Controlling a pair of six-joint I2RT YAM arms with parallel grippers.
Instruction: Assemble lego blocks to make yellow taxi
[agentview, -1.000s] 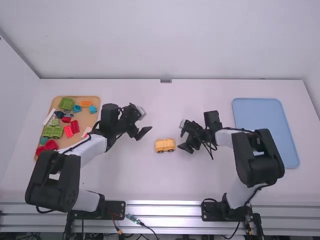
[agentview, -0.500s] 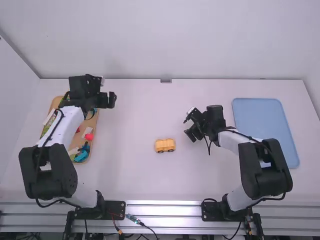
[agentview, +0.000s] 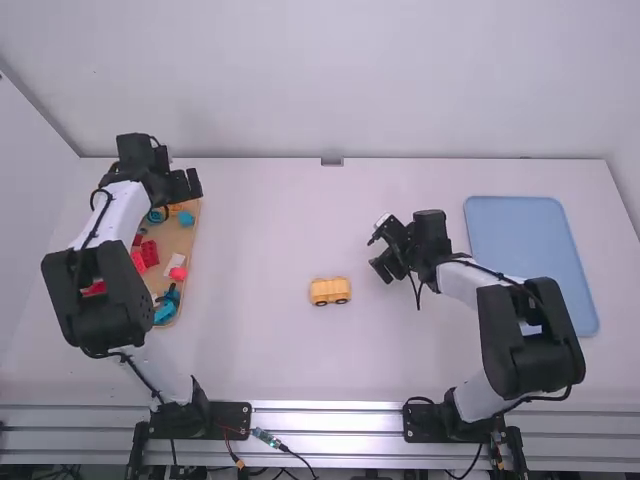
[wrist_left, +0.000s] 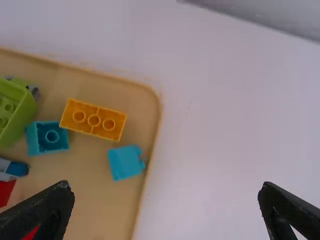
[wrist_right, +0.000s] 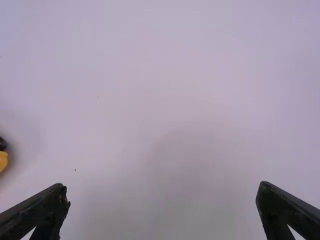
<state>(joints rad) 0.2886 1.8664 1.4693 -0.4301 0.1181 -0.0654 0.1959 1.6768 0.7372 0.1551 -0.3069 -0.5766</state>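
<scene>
My left gripper (agentview: 181, 186) hangs over the back right part of the parts tray, open and holding nothing. In the left wrist view, the same left gripper (wrist_left: 166, 185) has its fingers spread wide above the tray's edge and the table. An orange brick (wrist_left: 94, 120) lies in that tray with its tubes facing up, between two blue pieces. The yellow vehicle base on wheels (agentview: 330, 291) stands alone mid-table. To its right and slightly behind is my right gripper (agentview: 376, 254). The right gripper (wrist_right: 162, 186) is open over bare table, with the yellow base's corner (wrist_right: 3, 160) at the side.
The tan parts tray (agentview: 187, 265) at the left holds green, red (agentview: 149, 253) and blue pieces (wrist_left: 125, 162), partly covered by the left arm. A blue tray (agentview: 530, 240) lies at the right. The table's back edge meets the wall.
The left arm has swung from beside the yellow base leftward and back, over the tray. My right gripper has drawn slightly back from the base, then stayed still. The base has not moved.
</scene>
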